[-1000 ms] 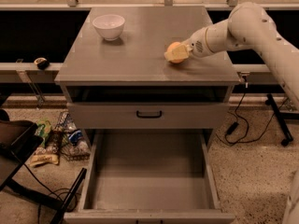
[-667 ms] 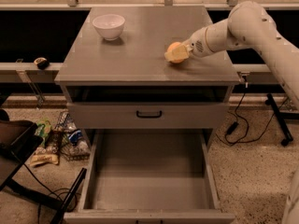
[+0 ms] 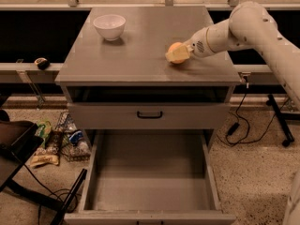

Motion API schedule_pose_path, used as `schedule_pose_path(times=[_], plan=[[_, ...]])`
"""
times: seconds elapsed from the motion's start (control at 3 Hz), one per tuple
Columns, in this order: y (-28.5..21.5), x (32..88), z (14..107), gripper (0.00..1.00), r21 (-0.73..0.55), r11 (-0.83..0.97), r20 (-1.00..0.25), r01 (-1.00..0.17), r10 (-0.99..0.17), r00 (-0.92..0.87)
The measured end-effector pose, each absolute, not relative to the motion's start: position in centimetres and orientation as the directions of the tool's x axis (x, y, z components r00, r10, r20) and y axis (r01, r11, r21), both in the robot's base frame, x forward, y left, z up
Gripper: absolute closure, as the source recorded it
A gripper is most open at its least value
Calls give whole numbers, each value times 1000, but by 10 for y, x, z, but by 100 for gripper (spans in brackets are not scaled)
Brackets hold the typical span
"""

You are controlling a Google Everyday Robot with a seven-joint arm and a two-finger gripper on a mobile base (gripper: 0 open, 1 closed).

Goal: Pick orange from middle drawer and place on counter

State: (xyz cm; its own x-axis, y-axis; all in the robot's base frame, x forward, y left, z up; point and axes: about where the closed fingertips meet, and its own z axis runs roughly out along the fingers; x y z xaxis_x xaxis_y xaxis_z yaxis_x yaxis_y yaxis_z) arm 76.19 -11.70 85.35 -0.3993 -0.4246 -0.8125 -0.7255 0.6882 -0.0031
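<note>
The arm reaches in from the right, forearm sloping down leftward. Its gripper sits low at the tabletop's right side, jaws opening at the orange.

The arm is clad in smooth, off-white, tubular shells with a matte finish and no visible screws or external cables. The elbow housing is a large rounded dome, the widest part in view. From it, the wrist segment tapers to a narrower rounded end and carries a small round grille of dark dots. The upper link is a thick white cylinder that runs off the right edge. A further white body section shows at the lower right corner. The gripper is pale yellowish and is located over the right part of the table.
</note>
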Motion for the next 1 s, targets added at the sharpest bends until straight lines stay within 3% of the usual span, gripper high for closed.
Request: schedule_pose_path(times=[0.33, 0.67, 1.0], plan=[[-117, 762, 854, 14, -3, 688, -813, -726, -425, -399], [-117, 762, 853, 0, -3, 688, -813, -726, -425, -399], [-117, 762, 854, 0, -3, 688, -813, -726, -425, -399]])
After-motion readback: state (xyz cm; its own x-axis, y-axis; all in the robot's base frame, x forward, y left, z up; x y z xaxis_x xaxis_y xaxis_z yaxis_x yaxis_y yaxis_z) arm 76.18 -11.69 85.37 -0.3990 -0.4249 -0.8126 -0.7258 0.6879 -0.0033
